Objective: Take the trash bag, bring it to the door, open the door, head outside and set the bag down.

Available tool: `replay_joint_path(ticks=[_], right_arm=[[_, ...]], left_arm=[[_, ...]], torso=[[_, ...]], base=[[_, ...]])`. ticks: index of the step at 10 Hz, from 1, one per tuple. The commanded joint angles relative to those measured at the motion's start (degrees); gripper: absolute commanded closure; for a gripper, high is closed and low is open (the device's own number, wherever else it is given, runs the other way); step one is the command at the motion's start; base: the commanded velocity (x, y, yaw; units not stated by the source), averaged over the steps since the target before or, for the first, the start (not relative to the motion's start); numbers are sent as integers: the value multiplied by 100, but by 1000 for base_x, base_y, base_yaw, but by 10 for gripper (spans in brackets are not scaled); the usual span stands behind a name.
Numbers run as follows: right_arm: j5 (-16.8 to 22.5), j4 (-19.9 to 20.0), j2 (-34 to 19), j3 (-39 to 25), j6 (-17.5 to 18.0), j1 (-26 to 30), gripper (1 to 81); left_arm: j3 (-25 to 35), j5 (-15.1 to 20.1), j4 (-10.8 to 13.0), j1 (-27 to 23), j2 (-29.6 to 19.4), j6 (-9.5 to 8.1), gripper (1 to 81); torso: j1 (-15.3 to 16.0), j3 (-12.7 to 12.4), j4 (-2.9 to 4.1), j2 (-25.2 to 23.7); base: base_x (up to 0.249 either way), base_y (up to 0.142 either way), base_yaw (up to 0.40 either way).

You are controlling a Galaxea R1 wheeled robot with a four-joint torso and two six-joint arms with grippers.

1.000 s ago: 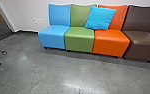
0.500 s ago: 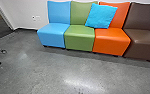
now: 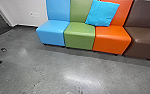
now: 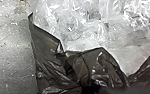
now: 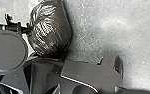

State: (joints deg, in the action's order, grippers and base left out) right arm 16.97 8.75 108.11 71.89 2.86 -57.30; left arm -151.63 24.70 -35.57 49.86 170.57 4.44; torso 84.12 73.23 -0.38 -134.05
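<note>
The dark trash bag [image 5: 51, 30], clear plastic [image 4: 78, 27] showing within its rim, is beside the robot's body [image 5: 88, 71], coloured chairs [image 3: 79, 37] stand ahead of that body, and either claw's grip cannot be told.

Pale glare on grey floor [image 3: 78, 78]

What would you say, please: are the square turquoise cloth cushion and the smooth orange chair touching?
Touching: the head view shows the cushion leaning against the orange chair, overlapping its backrest, with its lower edge meeting the rear of the seat.
</note>
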Motion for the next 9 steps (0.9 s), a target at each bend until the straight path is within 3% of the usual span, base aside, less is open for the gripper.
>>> replay_joint_path(ticks=[1, 3, 9], right_arm=[[395, 118, -217, 43, 4, 275, 10], [404, 110, -94, 158, 4, 231, 10], [395, 127, 47, 325, -5, 108, 10]], left_arm=[[36, 527, -90, -499, -58, 22, 811], [36, 518, -99, -508, -84, 22, 811], [36, 518, -81, -446, -111, 22, 811]], torso=[[-357, -514, 0, 553], [-545, -717, 0, 855], [-1294, -1879, 0, 2009]], base=[[0, 0, 0], [0, 0, 0], [0, 0, 0]])
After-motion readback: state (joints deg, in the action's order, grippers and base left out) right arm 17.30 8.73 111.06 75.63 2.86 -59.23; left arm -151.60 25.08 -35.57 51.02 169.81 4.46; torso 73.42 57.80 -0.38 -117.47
